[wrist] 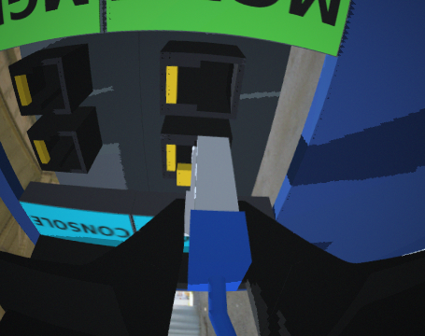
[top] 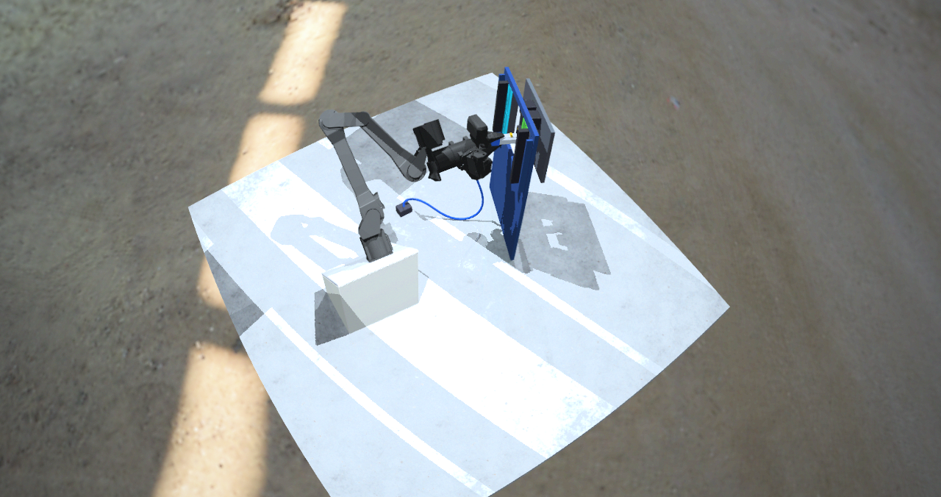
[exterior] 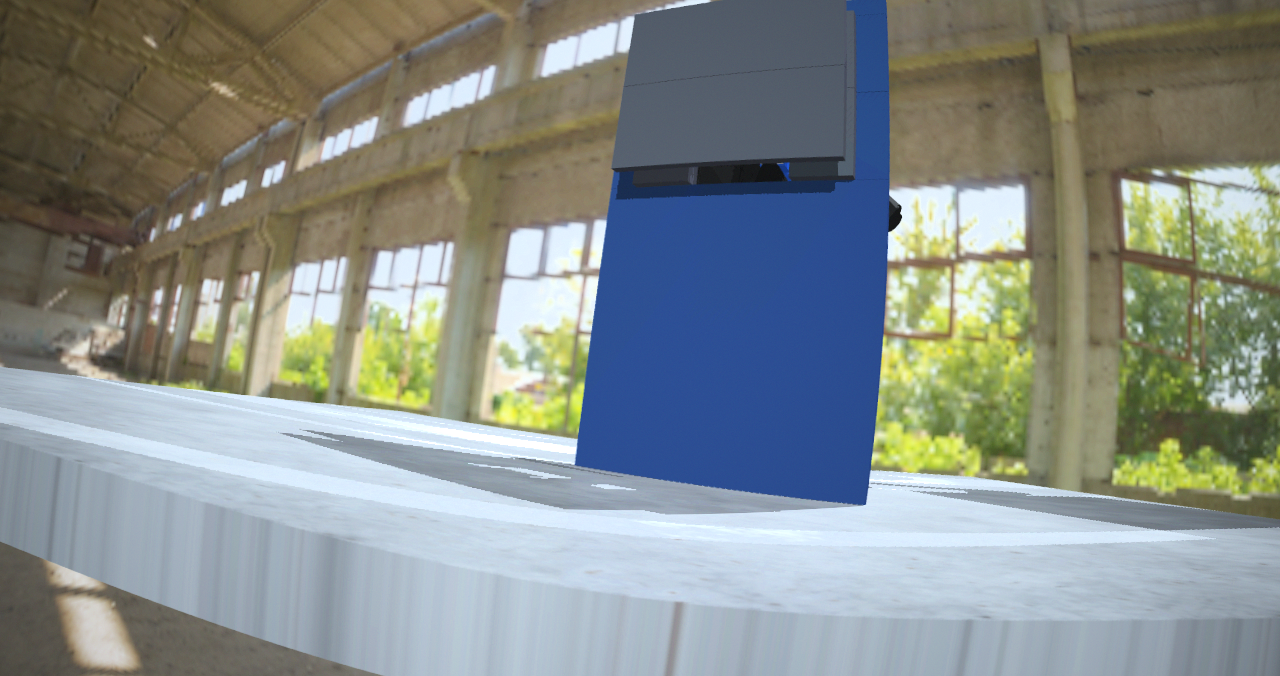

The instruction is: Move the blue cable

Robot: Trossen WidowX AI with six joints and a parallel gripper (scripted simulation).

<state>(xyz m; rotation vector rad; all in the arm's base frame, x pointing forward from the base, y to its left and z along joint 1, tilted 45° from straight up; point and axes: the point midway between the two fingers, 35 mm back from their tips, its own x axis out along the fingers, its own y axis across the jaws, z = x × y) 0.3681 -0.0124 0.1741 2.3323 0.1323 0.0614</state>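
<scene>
Your blue-booted plug [top: 506, 140] [wrist: 216, 177] is in the grasp of the gripper [top: 501, 138] [wrist: 210, 209]: the jaws are clenched on it, one finger at nine o'clock and one at three in the wrist view. Its long axis runs nearly twelve to six there, grey nose to twelve, with the blue cable [top: 482, 198] [wrist: 218, 303] trailing at six. The nose seems to be out of the sockets, though you can't see its depth well.

The nearest socket [wrist: 171, 158] shows just past the nose toward eleven, partly covered by the plug; a second socket [wrist: 172, 84] is beyond it at twelve. The green MGMT label [wrist: 212, 19] is further out at twelve, the cyan CONSOLE label [wrist: 81, 224] at eight. Their lettering is inverted, so check which server you're facing; the frames don't settle it for you.

From above, the blue panel [top: 509, 204] [exterior: 733, 314] reaches from the plug toward six, and your only arm [top: 348, 165] comes in from nine. Line up nose and opening sideways first, then push along the plug's axis; a skewed entry could catch the rim.
</scene>
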